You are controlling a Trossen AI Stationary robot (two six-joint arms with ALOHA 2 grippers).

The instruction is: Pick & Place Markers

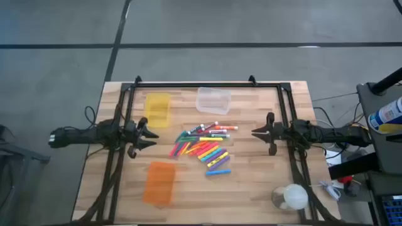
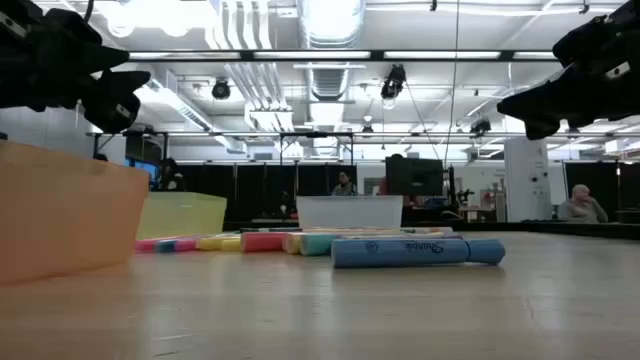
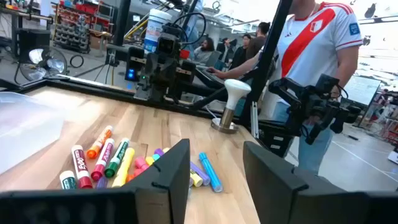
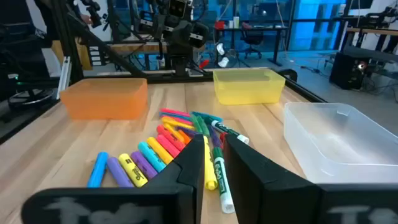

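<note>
The markers (image 1: 204, 145) lie in a loose heap on the tabletop (image 1: 251, 188), between the two pincers and ahead of each, none of them held. The left pincer (image 1: 149, 135) hovers with its fingers spread and empty, while the right pincer (image 1: 256, 132) hovers nearly clenched, grasping nothing. To do the pick well, I think one pincer should go down over a marker at the edge of the heap, with fingers across its thin body, so the neighbours are not pushed.
</note>
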